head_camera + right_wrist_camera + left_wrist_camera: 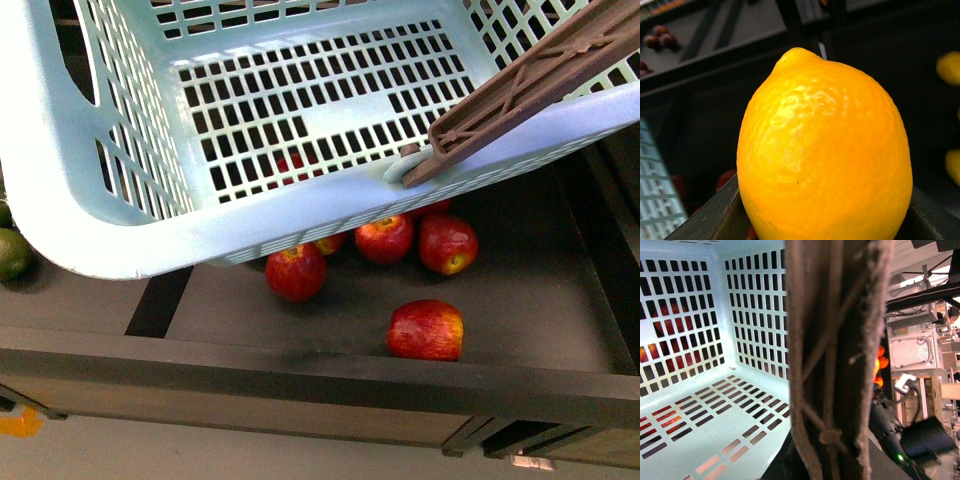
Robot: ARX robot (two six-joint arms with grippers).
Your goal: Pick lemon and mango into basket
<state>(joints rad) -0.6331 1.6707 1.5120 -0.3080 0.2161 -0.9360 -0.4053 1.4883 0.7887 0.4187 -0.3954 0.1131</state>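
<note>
The light aqua basket (pixel 250 215) hangs tilted across the upper front view, and its slotted bottom shows nothing inside. Its brown handle (pixel 530 75) crosses the upper right. In the left wrist view that handle (pixel 835 365) stands close to the camera with the basket's inside (pixel 705 390) behind it. My left gripper is shut on the handle, its jaws mostly hidden. The bright yellow lemon (pixel 825 150) fills the right wrist view, and my right gripper (pixel 825 222) is shut on it with dark fingers (pixel 715 215) on either side. I cannot tell whether any fruit in view is the mango.
Several red fruits with yellow patches (pixel 425 330) lie on a dark shelf (pixel 540 290) under the basket. A green fruit (pixel 12 252) sits at the left edge. The shelf's raised front lip (pixel 300 365) runs across below. Blurred yellow fruits (pixel 950 67) show behind the lemon.
</note>
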